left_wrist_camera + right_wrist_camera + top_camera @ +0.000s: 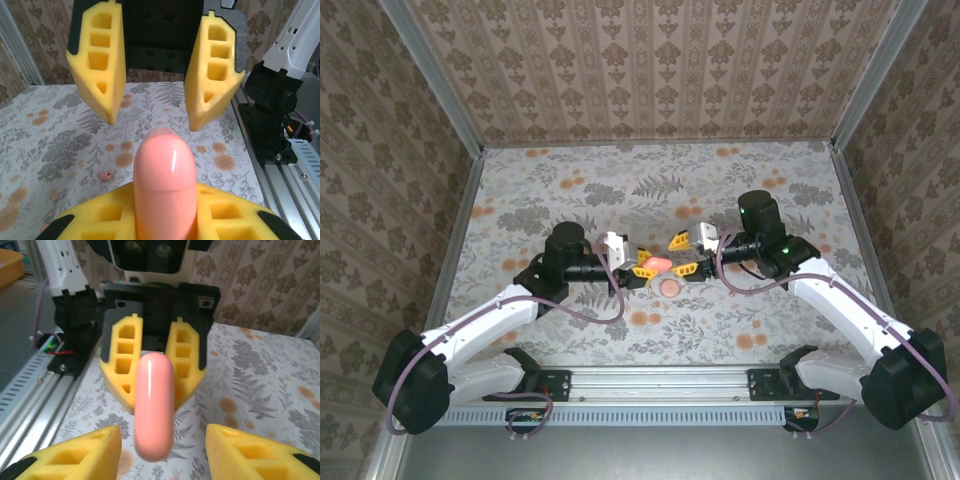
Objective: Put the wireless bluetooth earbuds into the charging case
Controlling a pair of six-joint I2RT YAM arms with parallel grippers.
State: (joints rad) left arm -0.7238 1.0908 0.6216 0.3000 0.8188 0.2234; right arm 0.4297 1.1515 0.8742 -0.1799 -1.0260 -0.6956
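Lengthwise, charging case point(154, 410) juts from clamping left fingers point(121, 365) toward right fingers point(250, 452), spread apart.

Charging case point(164, 180) sits within left hand point(154, 404), opposite right hand point(152, 123).

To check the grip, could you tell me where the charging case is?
In the top view the charging case is held over the middle of the table, pinched in the left gripper, with the open right gripper facing it.

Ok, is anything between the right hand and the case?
Nothing visible. The case, gripped in the left hand, points straight at the gap between the right hand's open fingers; only air separates them.
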